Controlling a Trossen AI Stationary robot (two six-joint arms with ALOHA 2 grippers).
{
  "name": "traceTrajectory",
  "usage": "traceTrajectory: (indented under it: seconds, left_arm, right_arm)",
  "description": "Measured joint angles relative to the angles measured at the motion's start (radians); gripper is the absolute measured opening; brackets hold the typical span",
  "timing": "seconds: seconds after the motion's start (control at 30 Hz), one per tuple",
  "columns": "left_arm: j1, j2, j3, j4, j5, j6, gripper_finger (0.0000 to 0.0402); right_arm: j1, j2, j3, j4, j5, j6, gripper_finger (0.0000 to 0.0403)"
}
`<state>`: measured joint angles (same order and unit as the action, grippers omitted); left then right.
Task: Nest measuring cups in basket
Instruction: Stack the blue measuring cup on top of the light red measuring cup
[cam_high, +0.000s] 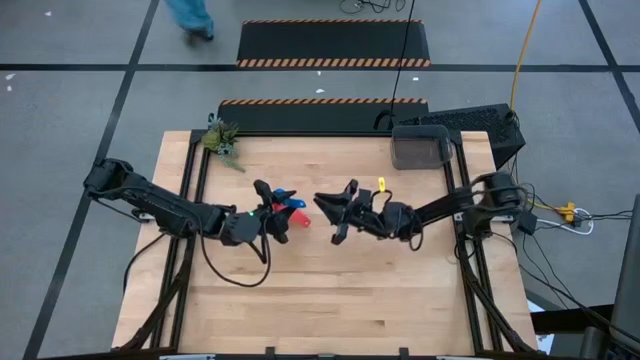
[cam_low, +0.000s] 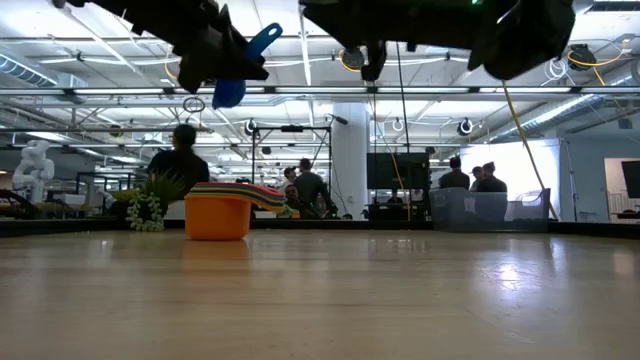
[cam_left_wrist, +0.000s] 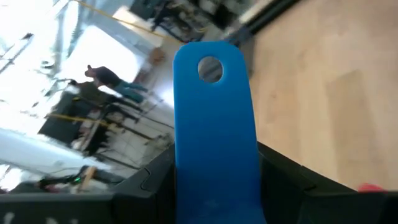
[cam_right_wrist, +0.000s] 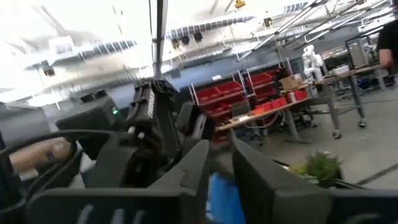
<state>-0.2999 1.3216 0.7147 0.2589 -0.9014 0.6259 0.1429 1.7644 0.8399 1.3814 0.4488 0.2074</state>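
Note:
My left gripper (cam_high: 272, 208) is shut on a blue measuring cup (cam_low: 240, 62), high over the middle of the table. Its blue handle (cam_left_wrist: 211, 118) sticks out past the fingers. My right gripper (cam_high: 328, 210) hovers just right of it, its fingers (cam_right_wrist: 194, 169) a narrow gap apart with nothing between them; blue shows beyond the gap. A stack of nested cups, with an orange cup (cam_low: 217, 216) outermost, stands on the table below the left gripper; in the high view only a red bit (cam_high: 297, 214) of it shows. The dark grey basket (cam_high: 420, 148) stands at the far right. My left gripper pinches the blue cup's handle by its two long edges (cam_left_wrist: 180, 186) between its two fingers. The handle lies along the fingers, and its free end with the hole (cam_left_wrist: 211, 68) reaches out past them. The cup is lifted clear, its bowl (cam_low: 228, 94) hanging lowest.
A small green plant (cam_high: 222, 140) sits at the far left corner. A large black boxy object lies behind the basket. People stand in the room beyond the table. Bare wood fills the near half of the table (cam_high: 330, 300).

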Motion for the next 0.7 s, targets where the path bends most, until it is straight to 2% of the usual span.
traceTrajectory:
  seconds: [0.1, 0.23, 0.37, 0.57, 0.7]
  left_arm:
    - [-0.01, -0.001, 0.0, -0.043, 0.079, -0.039, 0.0165]
    - [0.003, -0.011, 0.0, -0.101, 0.264, -0.089, 0.0163]
    - [0.059, -0.01, 0.002, -0.205, 0.427, -0.095, 0.016]
    - [0.169, -0.01, 0.101, -0.481, 0.626, -0.158, 0.0156]
    - [0.227, -0.01, 0.174, -0.602, 0.732, -0.133, 0.0151]
  right_arm:
    - [0.0, -0.111, -0.044, -0.129, 0.0, -0.044, 0.0086]
    - [0.0, -0.259, -0.098, -0.329, -0.001, -0.079, 0.0113]
    - [0.0, -0.373, -0.146, -0.449, -0.004, -0.082, 0.0128]
    - [0.001, -0.467, -0.215, -0.475, -0.004, -0.082, 0.0132]
    - [0.001, -0.496, -0.23, -0.474, -0.004, -0.086, 0.0132]
